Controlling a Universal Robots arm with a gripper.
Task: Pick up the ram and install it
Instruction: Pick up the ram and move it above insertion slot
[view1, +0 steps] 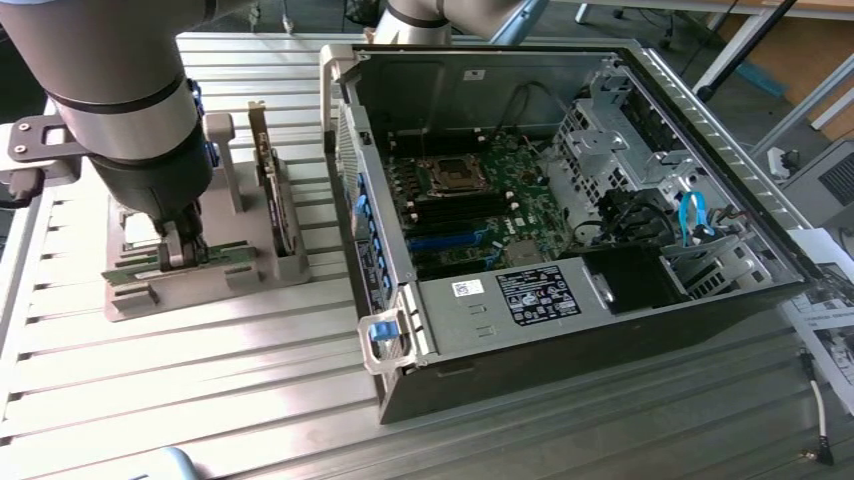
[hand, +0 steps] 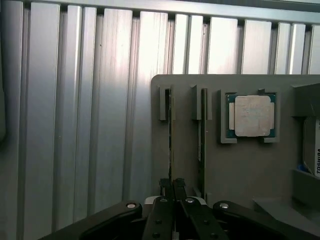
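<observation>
Slatted aluminium bench (view1: 200, 370) carries everything. An open computer case (view1: 561, 300) lies on its side toward the exterior view's right, with the motherboard (view1: 467, 205) facing up inside. My arm (view1: 127, 100) comes down at the exterior view's left, over a grey holder tray (view1: 154, 298) that sits on the bench near the case. A dark expansion card (view1: 278, 195) stands on edge in the tray, on the side nearest the case. From the wrist view, the tray holds two thin sticks on edge in parallel slots, and a square silver processor chip (hand: 251, 115) lies flat in its own pocket beside them. At the tray's edge past the chip is part of a labelled drive (hand: 315, 155). The ram (hand: 170, 135) is the outer stick, nearest the tray's edge and farthest from the chip. It is seen edge-on and upright, one end seated between the slot posts. The second stick (hand: 202, 135) stands just beside it, apart, in the next slot. My gripper (hand: 172, 184) is down at the ram. The jaws are almost fully closed, one finger on each face of the board, pinching its upper edge. The ram sits in the holder's slot, well apart from the case.
</observation>
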